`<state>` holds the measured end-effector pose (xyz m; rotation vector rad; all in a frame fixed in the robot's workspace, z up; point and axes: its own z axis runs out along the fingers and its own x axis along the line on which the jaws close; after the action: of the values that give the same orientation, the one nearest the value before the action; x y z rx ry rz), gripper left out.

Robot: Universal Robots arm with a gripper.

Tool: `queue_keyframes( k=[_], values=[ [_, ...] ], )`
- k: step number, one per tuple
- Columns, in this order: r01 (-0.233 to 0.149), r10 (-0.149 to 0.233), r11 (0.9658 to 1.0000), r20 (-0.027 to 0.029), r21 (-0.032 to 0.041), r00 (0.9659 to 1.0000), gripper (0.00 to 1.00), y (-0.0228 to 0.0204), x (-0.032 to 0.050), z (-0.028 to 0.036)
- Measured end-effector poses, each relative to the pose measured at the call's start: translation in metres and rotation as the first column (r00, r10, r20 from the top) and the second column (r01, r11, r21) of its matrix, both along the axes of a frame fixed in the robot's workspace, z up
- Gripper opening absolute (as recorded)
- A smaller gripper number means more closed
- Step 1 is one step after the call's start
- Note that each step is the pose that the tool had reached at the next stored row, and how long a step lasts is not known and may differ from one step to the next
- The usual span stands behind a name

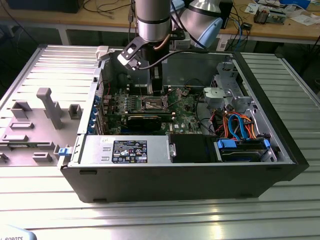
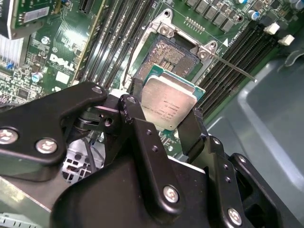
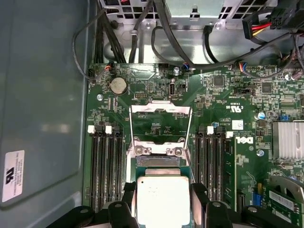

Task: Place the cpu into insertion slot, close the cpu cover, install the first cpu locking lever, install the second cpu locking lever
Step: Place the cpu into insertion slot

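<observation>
Black hand (image 2: 164,114) is clamped on the cpu (image 2: 168,102), close over the uncovered insertion slot (image 2: 166,53).

White logo lettering (image 2: 61,61) stands on the green circuit board (image 2: 71,33). Faint print, too small to read, marks the square silvery-grey cpu (image 2: 168,107). A black printed sticker (image 1: 129,151) covers the grey metal box (image 1: 95,150). A white label (image 3: 13,175) sits on the grey case wall (image 3: 42,95).
</observation>
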<state>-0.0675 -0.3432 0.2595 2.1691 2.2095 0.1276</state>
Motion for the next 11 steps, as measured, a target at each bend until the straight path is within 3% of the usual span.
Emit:
queue_keyframes(
  k=[2,11],
  values=[
    [0.000,0.000,1.0000,0.0000,-0.0001,1.0000,0.54,0.0001,-0.0001,-0.0042],
    [0.000,0.000,1.0000,-0.0001,0.0000,1.0000,0.54,0.0001,-0.0001,-0.0058]
  ],
)
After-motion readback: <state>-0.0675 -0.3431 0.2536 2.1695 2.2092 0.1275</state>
